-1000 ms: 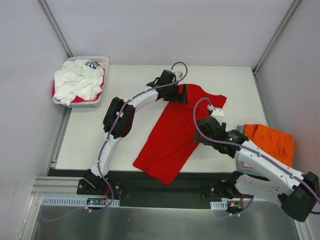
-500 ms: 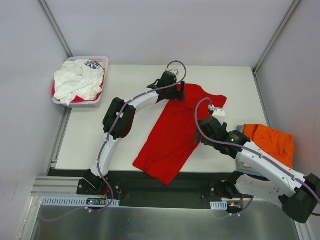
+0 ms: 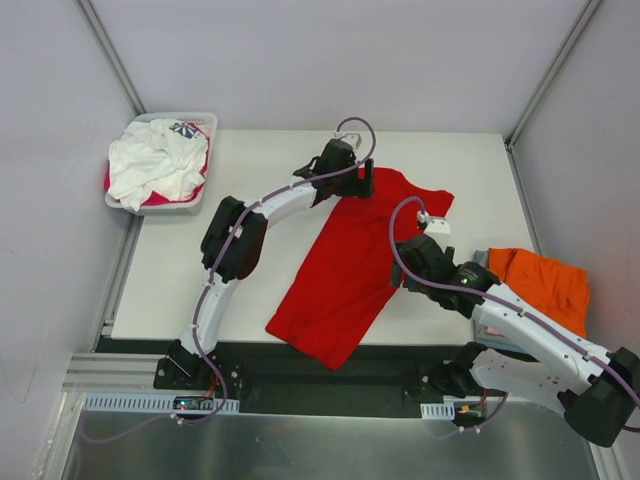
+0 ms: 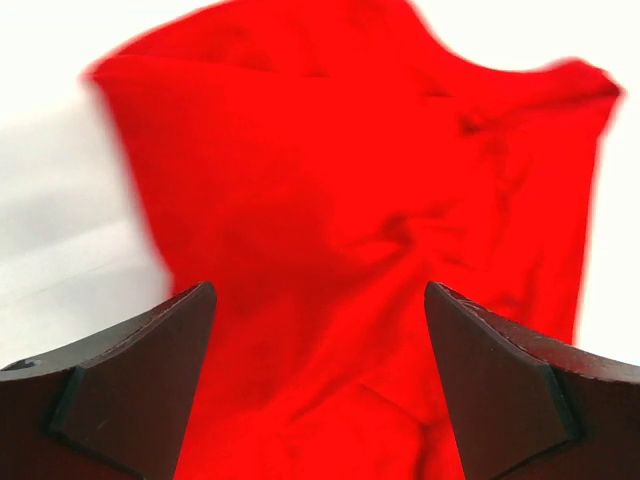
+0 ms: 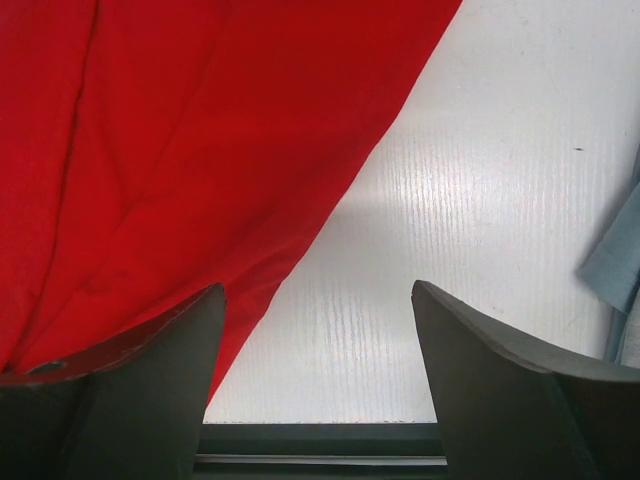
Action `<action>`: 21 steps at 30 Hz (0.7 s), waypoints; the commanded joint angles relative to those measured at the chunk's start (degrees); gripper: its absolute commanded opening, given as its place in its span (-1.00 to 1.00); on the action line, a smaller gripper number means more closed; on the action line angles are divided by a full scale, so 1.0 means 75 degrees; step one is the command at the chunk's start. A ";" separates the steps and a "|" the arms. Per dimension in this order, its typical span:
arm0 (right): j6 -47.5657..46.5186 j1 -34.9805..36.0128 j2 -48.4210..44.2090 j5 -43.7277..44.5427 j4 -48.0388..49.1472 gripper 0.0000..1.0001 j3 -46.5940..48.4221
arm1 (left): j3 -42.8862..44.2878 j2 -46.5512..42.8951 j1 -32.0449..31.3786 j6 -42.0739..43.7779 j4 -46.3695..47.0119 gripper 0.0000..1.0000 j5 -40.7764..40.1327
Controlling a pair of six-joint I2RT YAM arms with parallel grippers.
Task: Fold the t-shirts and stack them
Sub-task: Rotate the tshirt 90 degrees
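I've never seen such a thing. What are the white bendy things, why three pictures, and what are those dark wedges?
The white jointed things are two robot arms bolted at the near edge of the white table: the left arm and the right arm. The wide picture comes from a camera overhead; the other two from a camera on each wrist, and the dark wedges are that arm's own jaws. A plain red cloth t-shirt lies spread on the table, an orange shirt sits at the right, and a white slotted plastic basket holds crumpled white cloth. Both pairs of jaws stand open by the red shirt; nothing is held.
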 commanded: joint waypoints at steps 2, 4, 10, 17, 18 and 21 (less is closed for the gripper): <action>0.0144 -0.0034 -0.0203 0.0047 -0.0042 0.58 -0.0093 | 0.0808 0.0074 -0.0158 -0.0079 0.0603 0.72 0.1912; 0.0156 -0.0034 -0.0238 0.0035 -0.0089 0.58 -0.0105 | 0.1147 0.0380 -0.0159 -0.0208 0.0638 0.72 0.2101; 0.0284 -0.0034 -0.0413 0.0035 -0.0241 0.57 -0.0117 | 0.1641 0.1271 -0.0088 -0.0899 0.0603 0.72 0.2032; 0.0355 -0.0034 -0.0543 0.0152 -0.0370 0.57 -0.0058 | 0.1863 0.1588 0.0017 -0.1110 -0.0308 0.69 0.0897; 0.0367 -0.0023 -0.0543 0.0199 -0.0382 0.57 -0.0046 | 0.1957 0.1635 0.0075 -0.1157 -0.0566 0.69 0.0675; 0.0390 -0.0034 -0.0566 0.0246 -0.0382 0.58 0.0000 | 0.2437 0.1916 0.0228 -0.1344 -0.1586 0.66 0.0041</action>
